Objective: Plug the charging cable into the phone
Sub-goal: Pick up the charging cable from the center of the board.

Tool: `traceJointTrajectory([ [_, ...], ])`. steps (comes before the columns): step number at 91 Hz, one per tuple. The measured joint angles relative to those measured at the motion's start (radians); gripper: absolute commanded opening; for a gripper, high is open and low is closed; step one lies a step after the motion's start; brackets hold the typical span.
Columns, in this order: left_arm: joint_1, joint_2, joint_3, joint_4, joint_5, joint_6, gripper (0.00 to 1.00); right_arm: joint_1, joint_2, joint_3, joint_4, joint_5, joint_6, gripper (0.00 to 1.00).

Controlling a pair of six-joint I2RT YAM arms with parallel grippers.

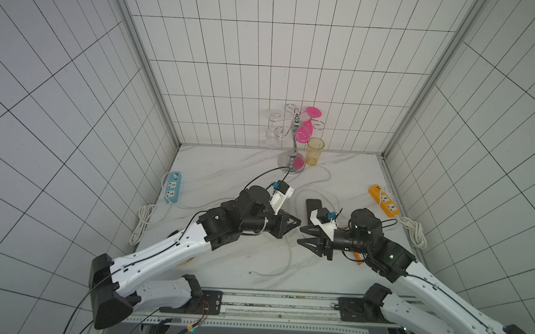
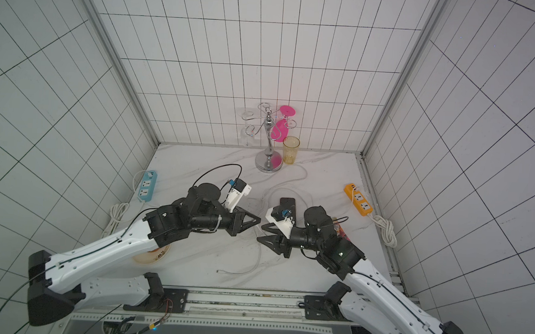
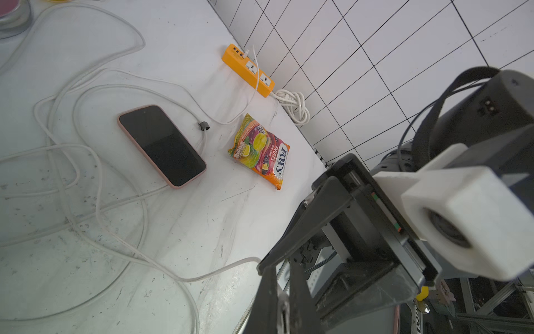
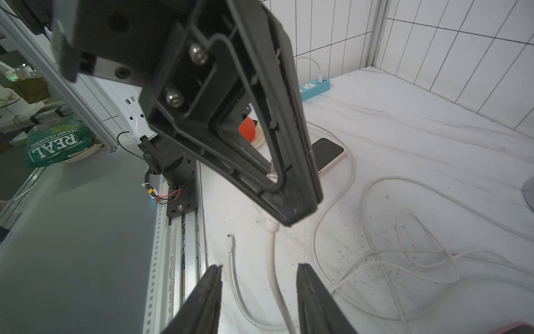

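Charging cable (image 4: 273, 245) tight in left tool (image 4: 294, 215)

White tiled walls (image 1: 265, 64) (dark grout), marble tabletop (image 1: 228, 178)

Over the middle of the counter (image 1: 222, 171), the left hand (image 1: 298, 223), clamped on the white charging cable (image 4: 273, 234), stands tip to tip with the right hand (image 1: 299, 234), leaving hardly any gap between them. Cable loops (image 3: 98, 202) sprawl around the phone (image 3: 161, 144) on most sides. The candy bag (image 3: 260, 150) lies near the phone, toward the orange power strip (image 1: 384, 200). The glass rack (image 1: 287, 162) and yellow cup (image 1: 314, 151) take up the back edge. Bare counter lies open between the blue power strip (image 1: 172, 186) and the rack, and at the back right corner.
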Motion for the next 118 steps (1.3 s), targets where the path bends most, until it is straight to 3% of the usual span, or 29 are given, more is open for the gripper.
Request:
traceJointTrajectory([
  [27, 0.0, -0.003, -0.031, 0.026, 0.044, 0.024, 0.0, -0.006, 0.053, 0.019, 0.014, -0.084, 0.024, 0.19],
  [61, 0.001, -0.012, -0.05, 0.06, 0.07, 0.027, 0.0, -0.021, 0.05, 0.019, 0.04, -0.106, 0.052, 0.13],
  [68, 0.001, -0.017, -0.052, 0.059, 0.072, 0.028, 0.0, -0.025, 0.049, 0.018, 0.042, -0.115, 0.055, 0.14],
  [77, 0.001, -0.02, -0.052, 0.059, 0.076, 0.032, 0.0, -0.027, 0.04, 0.012, 0.048, -0.117, 0.052, 0.24],
  [118, 0.005, -0.029, -0.072, 0.069, 0.113, 0.04, 0.0, -0.039, 0.04, -0.001, 0.085, -0.19, 0.069, 0.21],
])
